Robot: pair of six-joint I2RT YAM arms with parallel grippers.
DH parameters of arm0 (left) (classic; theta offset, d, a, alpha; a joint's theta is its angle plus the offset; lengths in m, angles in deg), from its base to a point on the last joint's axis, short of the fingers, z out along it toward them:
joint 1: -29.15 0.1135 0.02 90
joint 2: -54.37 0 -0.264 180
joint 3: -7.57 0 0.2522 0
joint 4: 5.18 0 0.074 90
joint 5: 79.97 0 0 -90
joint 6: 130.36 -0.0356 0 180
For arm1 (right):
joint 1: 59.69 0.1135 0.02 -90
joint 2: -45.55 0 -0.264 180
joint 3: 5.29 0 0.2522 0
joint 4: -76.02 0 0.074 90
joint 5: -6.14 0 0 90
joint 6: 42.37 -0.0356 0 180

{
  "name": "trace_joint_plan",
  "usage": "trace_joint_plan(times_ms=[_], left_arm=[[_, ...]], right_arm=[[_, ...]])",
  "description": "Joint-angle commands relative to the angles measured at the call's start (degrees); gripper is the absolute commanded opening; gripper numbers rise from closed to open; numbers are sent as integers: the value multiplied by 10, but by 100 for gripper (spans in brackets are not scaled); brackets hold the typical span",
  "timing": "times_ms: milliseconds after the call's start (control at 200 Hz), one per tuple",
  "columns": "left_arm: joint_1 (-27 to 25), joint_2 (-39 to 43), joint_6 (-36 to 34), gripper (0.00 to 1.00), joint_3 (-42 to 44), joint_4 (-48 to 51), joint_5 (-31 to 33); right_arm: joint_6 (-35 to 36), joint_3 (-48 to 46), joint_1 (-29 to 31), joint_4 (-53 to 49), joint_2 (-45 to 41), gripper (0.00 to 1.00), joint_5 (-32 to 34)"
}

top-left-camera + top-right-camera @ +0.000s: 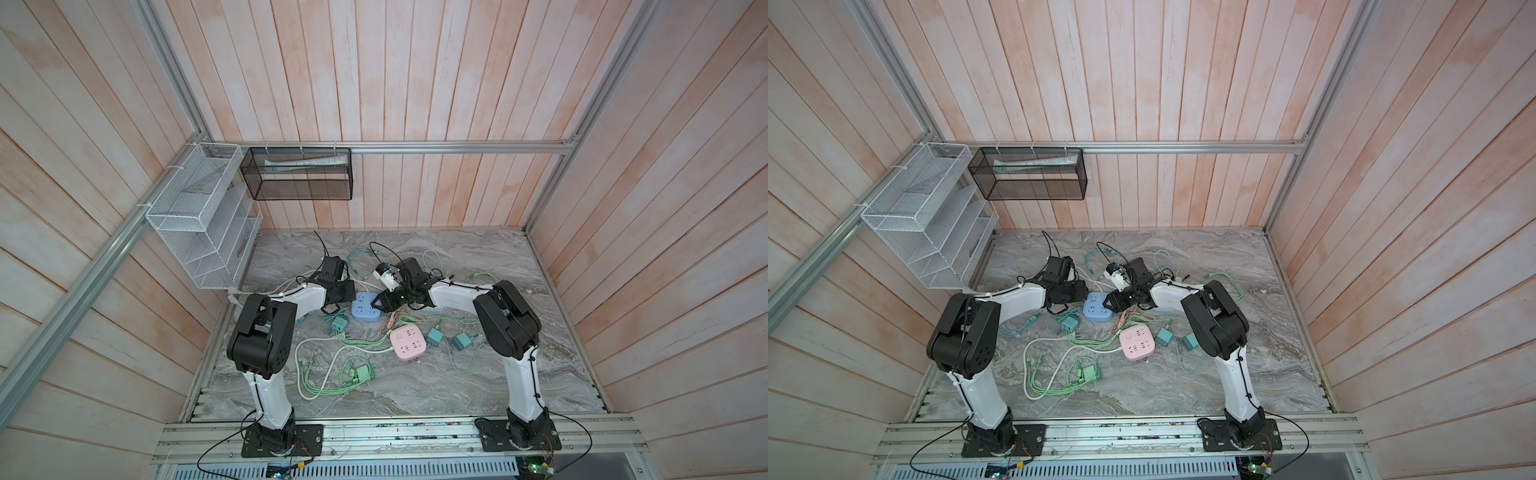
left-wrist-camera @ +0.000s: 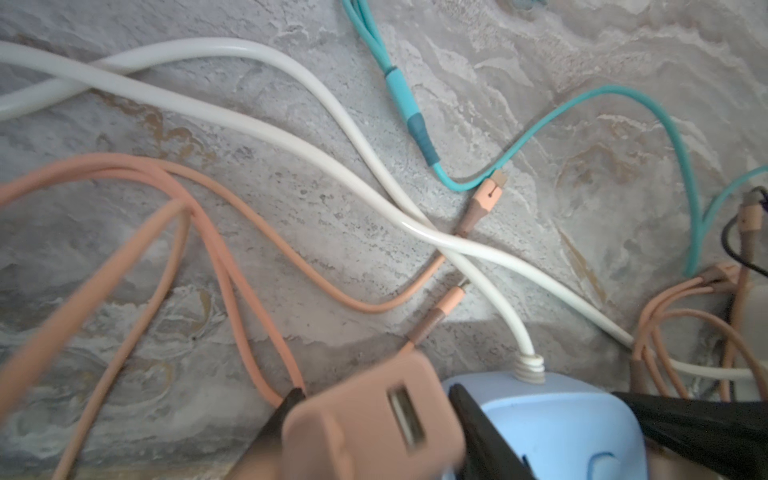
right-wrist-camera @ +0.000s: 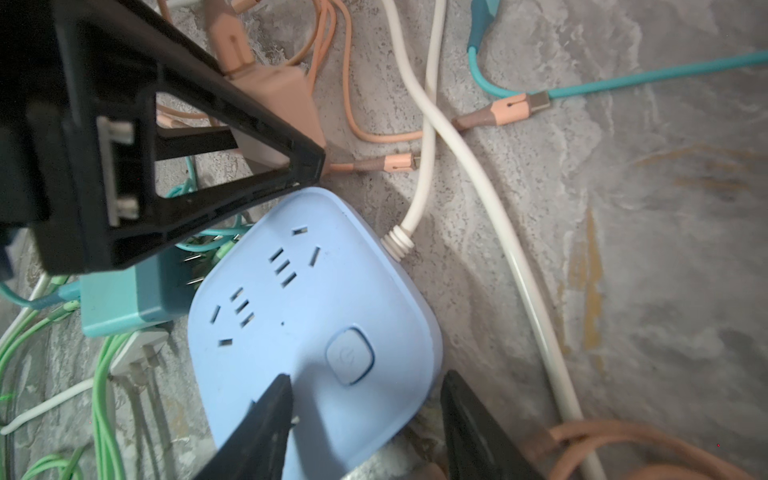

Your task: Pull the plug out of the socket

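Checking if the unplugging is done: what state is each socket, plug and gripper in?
blue square plastic socket block: visible outlets empty
peach plastic charger plug: unplugged, off the block
left gripper: astride the peach plug; grip unclear
right gripper: astride the blue block's corner; grip unclear
pink square socket block: top outlets empty
teal plastic charger plug: loose, prongs bare

White arm shells (image 1: 272,399), bulky black joints (image 1: 257,336), thin black cables (image 1: 224,439), bolted black base plates (image 1: 311,436), black wedge-fingered right gripper (image 3: 365,407)

Soft even light; wrist close-ups blurred (foreground).
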Motion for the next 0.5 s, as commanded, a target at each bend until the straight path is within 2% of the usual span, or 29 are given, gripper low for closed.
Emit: trace_joint_plan(times_ms=[0,140,175,190,245,495], left_arm=[[1,11,1,65,-16,8,-5],[1,23,-4,79,-22,16,-5],[1,28,-4,85,-22,15,-3],[1,29,-4,91,-21,15,-3],[1,35,-6,100,-21,19,1],[-1,63,-8,100,-14,26,11]], right_arm=[[7,-9,3,-70,0,60,26],[5,2,3,-69,-8,61,27],[5,4,2,-70,-12,61,26],[5,5,2,-70,-14,61,26],[4,7,2,-71,-20,62,28],[2,3,-3,-68,-58,62,34]])
